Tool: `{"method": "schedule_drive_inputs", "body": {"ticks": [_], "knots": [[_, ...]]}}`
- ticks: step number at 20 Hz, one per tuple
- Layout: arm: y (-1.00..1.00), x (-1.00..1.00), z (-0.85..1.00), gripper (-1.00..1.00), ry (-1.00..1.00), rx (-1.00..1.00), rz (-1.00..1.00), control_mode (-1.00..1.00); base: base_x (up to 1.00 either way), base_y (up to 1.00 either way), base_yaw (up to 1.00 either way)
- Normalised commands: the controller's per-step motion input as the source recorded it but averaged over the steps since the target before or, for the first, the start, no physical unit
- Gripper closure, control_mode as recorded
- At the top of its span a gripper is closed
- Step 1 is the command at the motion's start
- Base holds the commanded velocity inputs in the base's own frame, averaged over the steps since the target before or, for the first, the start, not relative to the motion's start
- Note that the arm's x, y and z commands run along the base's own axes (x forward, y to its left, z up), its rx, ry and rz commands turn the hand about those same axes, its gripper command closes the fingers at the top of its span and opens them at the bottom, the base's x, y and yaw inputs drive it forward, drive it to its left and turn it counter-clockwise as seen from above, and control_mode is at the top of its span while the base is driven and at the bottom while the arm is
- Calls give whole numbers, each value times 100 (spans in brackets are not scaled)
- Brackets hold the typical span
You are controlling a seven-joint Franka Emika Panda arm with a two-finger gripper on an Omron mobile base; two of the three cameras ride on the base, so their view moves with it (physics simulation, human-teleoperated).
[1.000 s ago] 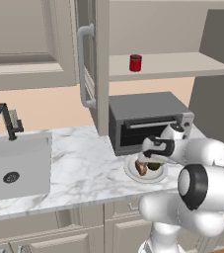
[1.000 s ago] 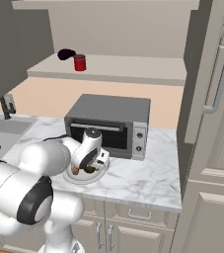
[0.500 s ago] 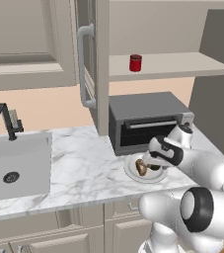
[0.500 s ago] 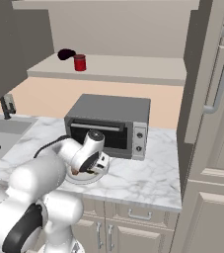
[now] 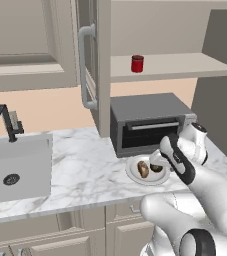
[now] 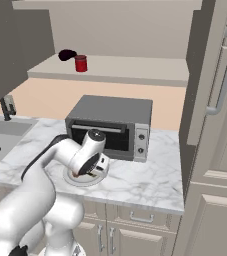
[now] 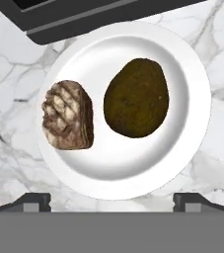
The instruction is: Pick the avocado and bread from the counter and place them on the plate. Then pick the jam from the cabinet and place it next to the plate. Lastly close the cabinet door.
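While the arm hangs over the plate (image 7: 123, 168), you can see what's crowding it: a grey toaster oven (image 5: 147, 122) sits right behind, at 12 o'clock from the plate, its front edge just beside the rim. From the hand view the oven's dark front cuts across the top, nearly touching the plate.

On the plate, the bread (image 7: 67, 122) lies at about 9 o'clock and the avocado (image 7: 136, 105) just right of center, close together but with a thin gap between them. Both rest flat inside the rim.

The gripper (image 7: 111, 201) hovers straight above the plate's near edge, fingers spread wide with nothing between them, so it's let go.

Up on the cabinet (image 5: 175, 66) shelf the jam (image 5: 137, 63) stands upright, at roughly 12 o'clock, high above the oven. From the right base view there's a dark roundish thing (image 6: 66, 54) just beside the jar; can't tell what it is. The cabinet door (image 5: 92, 65) is swung open, its pale bar handle facing out, edge-on toward us and hanging over the surface just left of the oven.

The surface (image 5: 85, 165) is white marble with grey veins. A sink (image 5: 15, 167) is set into it off at 9 o'clock, with a dark faucet (image 5: 5, 120) behind it. Beige drawers run below, and a peach wall shows behind.
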Motion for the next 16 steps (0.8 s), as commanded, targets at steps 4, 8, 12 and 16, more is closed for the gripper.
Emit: {"method": "schedule_drive_inputs", "body": {"ticks": [4, 8, 12, 16], "knots": [[8, -36, 44, -100, -10, 0, 0, -100, 0, 0, 0], [6, -23, 42, -100, -20, -3, 0, -100, 0, 0, 0], [10, -26, 51, -100, -19, -6, 0, -100, 0, 0, 0], [3, -26, 46, -100, -13, -10, 0, -100, 0, 0, 0]]}}
